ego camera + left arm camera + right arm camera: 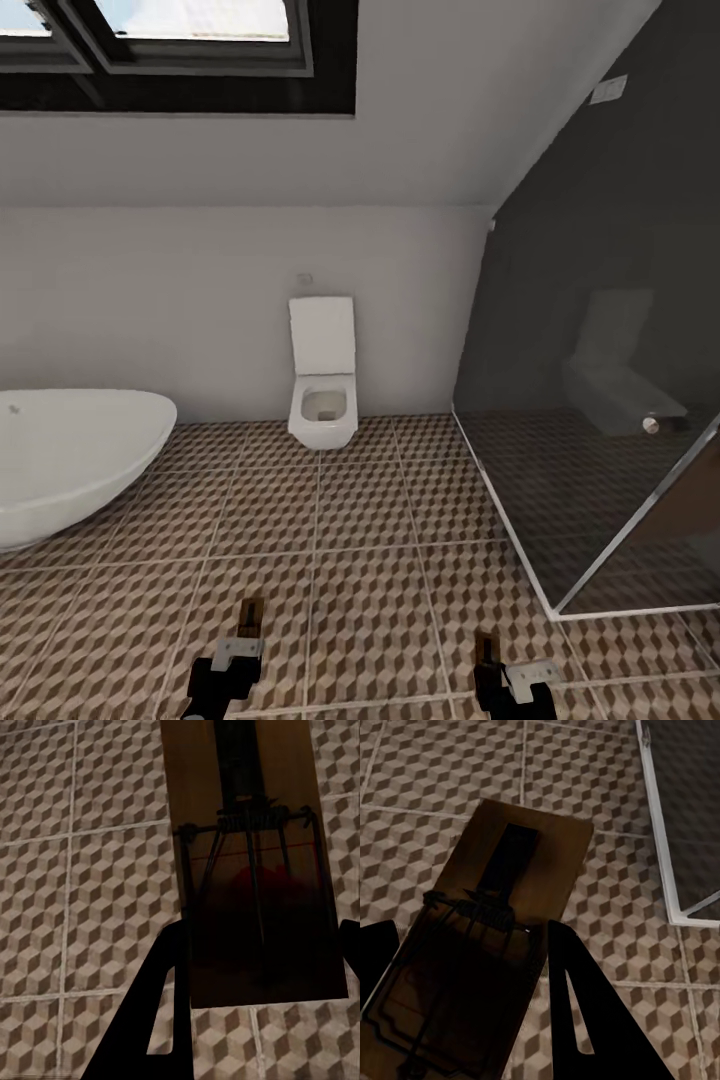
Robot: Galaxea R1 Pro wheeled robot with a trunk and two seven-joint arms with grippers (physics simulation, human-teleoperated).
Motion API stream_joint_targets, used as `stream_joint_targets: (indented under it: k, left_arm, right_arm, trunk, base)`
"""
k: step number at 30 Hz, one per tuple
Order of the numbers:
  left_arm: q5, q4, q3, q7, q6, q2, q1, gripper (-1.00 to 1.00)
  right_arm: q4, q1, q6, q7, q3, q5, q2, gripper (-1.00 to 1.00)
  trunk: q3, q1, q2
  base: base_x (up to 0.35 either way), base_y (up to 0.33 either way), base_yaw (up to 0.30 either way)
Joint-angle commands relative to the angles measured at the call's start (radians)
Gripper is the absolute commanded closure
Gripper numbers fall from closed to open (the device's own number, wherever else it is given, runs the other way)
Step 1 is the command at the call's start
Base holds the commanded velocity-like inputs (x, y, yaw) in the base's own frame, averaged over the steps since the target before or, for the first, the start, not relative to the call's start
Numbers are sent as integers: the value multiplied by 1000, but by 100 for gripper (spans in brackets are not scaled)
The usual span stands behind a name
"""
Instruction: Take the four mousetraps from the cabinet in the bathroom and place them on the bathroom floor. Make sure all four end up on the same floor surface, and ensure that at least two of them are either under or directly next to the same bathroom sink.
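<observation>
My left gripper (pixel 240 650) sits well above the bathroom floor (pixel 370 600), and it's clamped on a mousetrap (pixel 255 870): the wrist camera shows the tan board running out ahead of my fingers (pixel 150 1020), spring coil and wire bar on the upper face, one dark finger on either long edge. I judge it featherlight and stiff, a thin wooden slab that won't flex, but the wire parts look like the fragile bit, so the bare edges of the board are the place to pinch, not the metal.

Ahead, past both hands: a white bathtub (pixel 70 460) beyond my left, a wall-hung toilet (pixel 323 390) straight on, a dark glass shower screen (pixel 610 400) beyond my right. The sink isn't ahead of me here.

Over to my right gripper (pixel 505 675): same story, closed on a second mousetrap (pixel 502 945), board jutting forward between the fingers (pixel 585 1020), wire frame near my grip, dark tongue plate further out. The smooth wood could slide if I tilt it, so I'd keep it level. The shower's white frame edge (pixel 656 817) lies beyond that trap, well apart.
</observation>
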Motion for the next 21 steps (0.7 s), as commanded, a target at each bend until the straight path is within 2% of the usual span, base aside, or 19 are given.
stream_joint_targets:
  k: [1,6,15,21]
  left_arm:
    - [4,5,-8,4,-6,-1,-2,100]
    - [4,5,-8,4,-6,-2,-2,100]
    - [4,5,-8,4,-6,-1,-2,100]
    - [4,5,-8,4,-6,-2,-1,100]
  right_arm:
    - [0,-1,-3,-4,9,-9,-1,100]
    - [0,-1,-3,-4,9,-9,-1,100]
    - [0,-1,-3,-4,9,-9,-1,100]
    - [0,-1,-3,-4,9,-9,-1,100]
  trunk:
    - [-1,1,-2]
    - [2,1,-2]
    - [3,1,-2]
    - [3,1,-2]
  base:
    - [0,0,253]
    - [0,0,176]
    - [3,0,19]
    - [184,0,1]
